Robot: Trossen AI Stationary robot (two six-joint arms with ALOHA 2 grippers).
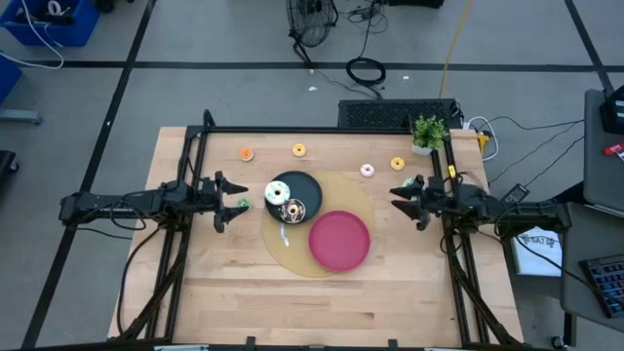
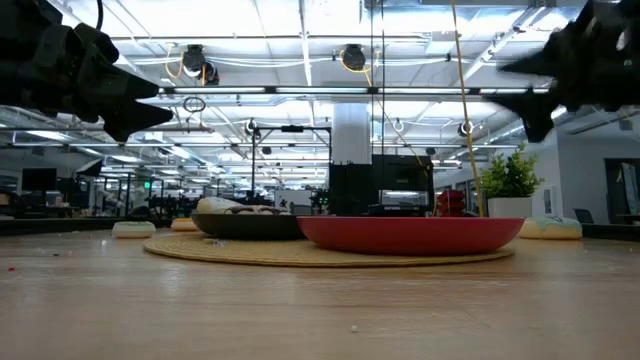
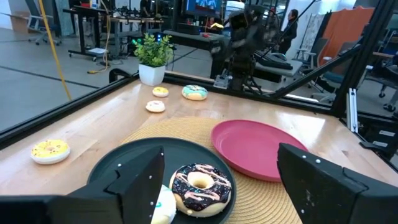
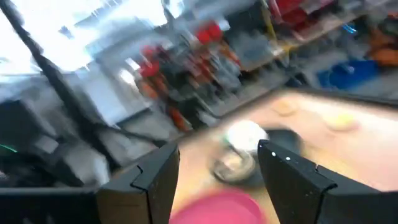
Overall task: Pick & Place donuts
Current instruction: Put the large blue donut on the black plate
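Wooden tabletop point(image 1: 234, 283) from above: we see two donuts on the black plate point(image 1: 308, 185), four loose behind it, one teal by the left gripper point(image 1: 234, 200), jaws wide; right gripper point(image 1: 402, 195) half open, empty.

Low view: red plate point(image 2: 410, 235) nearest.

Left wrist: the chocolate sprinkled donut point(image 3: 200, 188) looks light, rigid, bumpy; we'd pinch across its ring.

Right wrist: blurred. We read no writing anywhere.
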